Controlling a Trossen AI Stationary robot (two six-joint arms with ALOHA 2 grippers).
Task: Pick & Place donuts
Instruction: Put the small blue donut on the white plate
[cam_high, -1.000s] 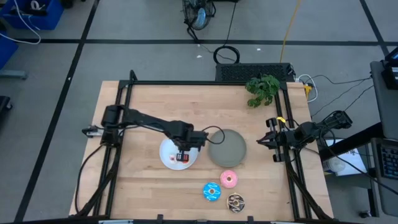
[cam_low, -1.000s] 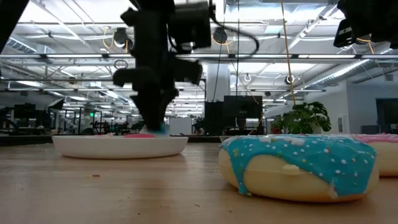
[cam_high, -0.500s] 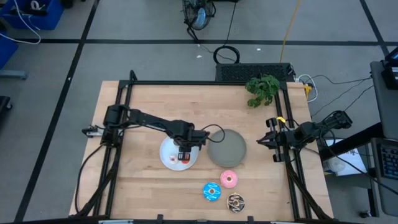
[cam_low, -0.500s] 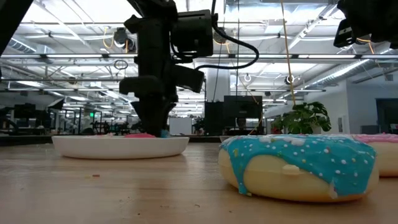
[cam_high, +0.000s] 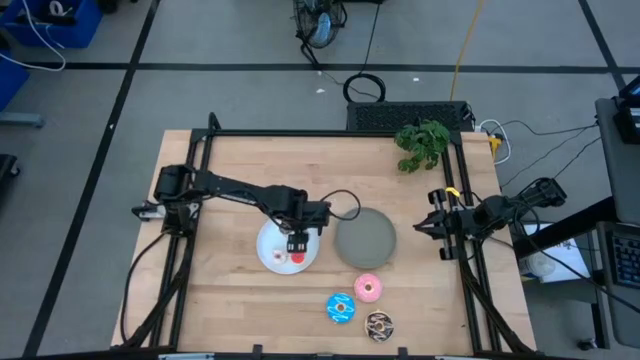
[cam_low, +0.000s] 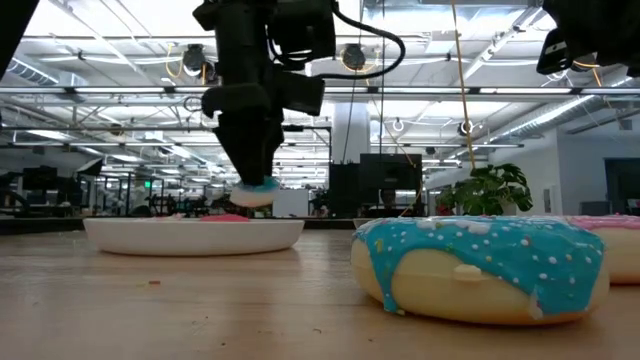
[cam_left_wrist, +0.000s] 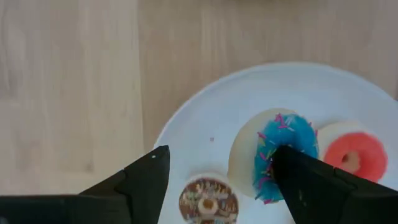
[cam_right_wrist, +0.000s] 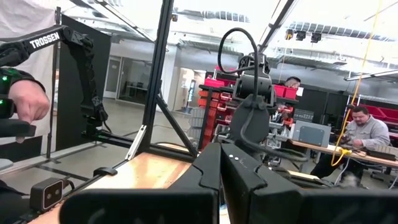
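Observation:
My left gripper (cam_high: 297, 243) hangs over the white plate (cam_high: 268, 252) and carries a tiny blue donut (cam_low: 257, 190) above it. A tiny red-pink donut (cam_left_wrist: 356, 154) and a tiny brown donut (cam_left_wrist: 208, 200) lie flat on the plate. A fourth tiny donut does not show. The larger pink (cam_high: 368, 289), blue (cam_high: 340, 307) and brown (cam_high: 379, 325) donuts lie on the table near its front edge. The grey plate (cam_high: 365, 238) stands to the right of the white one. My right gripper (cam_high: 430, 226) waits shut at the table's right edge. My left gripper comes from above, pointing down. One fingertip (cam_left_wrist: 292, 174) sits at the hole of the tiny blue donut (cam_left_wrist: 273, 146). Whether the other finger (cam_left_wrist: 146, 180) touches the donut's cream underside (cam_left_wrist: 244, 155) I cannot tell. The donut is tilted on edge and lifted clear of the plate.
A green plant (cam_high: 422, 143) stands at the table's far right. A black frame runs along the table's left, far and right edges. In the low view the large blue donut (cam_low: 480, 265) fills the near right. Bare wood lies left of the white plate.
My left gripper has risen from the white plate. The tiny blue donut has gone up with it, from the plate's surface to clear above the rim.

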